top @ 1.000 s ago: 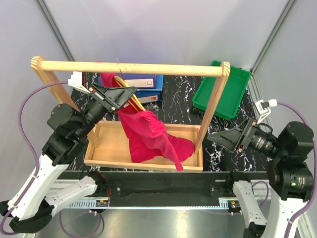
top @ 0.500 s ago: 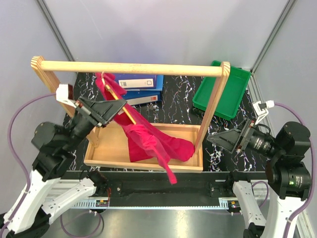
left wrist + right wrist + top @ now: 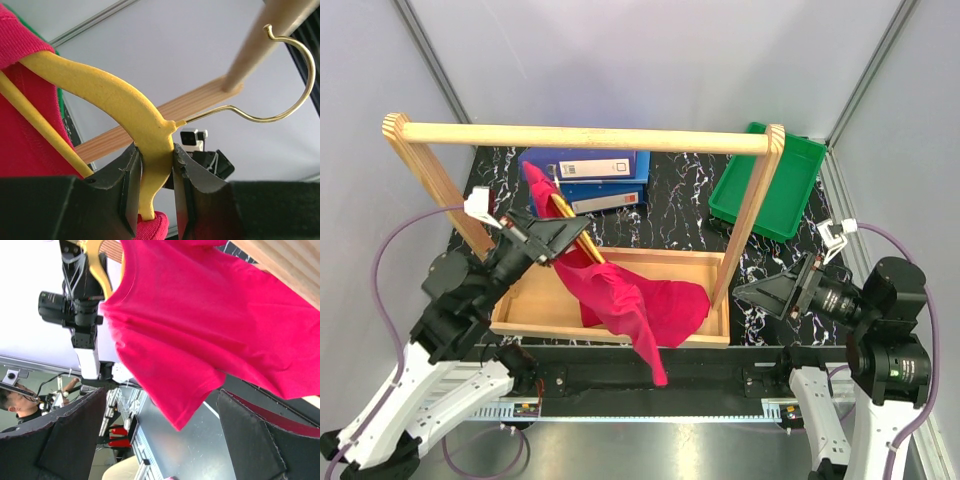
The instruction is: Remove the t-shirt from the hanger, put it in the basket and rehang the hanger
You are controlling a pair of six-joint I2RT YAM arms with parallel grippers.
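The magenta-red t-shirt (image 3: 630,300) hangs on the yellow hanger (image 3: 565,215), draped down over the wooden tray (image 3: 535,310), a sleeve trailing past its front edge. My left gripper (image 3: 563,235) is shut on the hanger; in the left wrist view the two pads clamp the yellow neck (image 3: 152,150) below the gold wire hook (image 3: 280,95), which is off the rail. My right gripper (image 3: 760,292) is open and empty, right of the tray, facing the shirt (image 3: 210,325). The hanger top (image 3: 97,265) shows there above the collar.
A wooden rail frame (image 3: 585,137) spans the table, its right post (image 3: 745,225) between the shirt and my right gripper. Blue binders (image 3: 595,175) lie at the back. A green bin (image 3: 765,180) stands at the back right.
My left gripper has carried the hanger and shirt down and toward the near edge; the hook is off the rail. The shirt's lower sleeve now hangs over the tray's front. The right arm shifted slightly.
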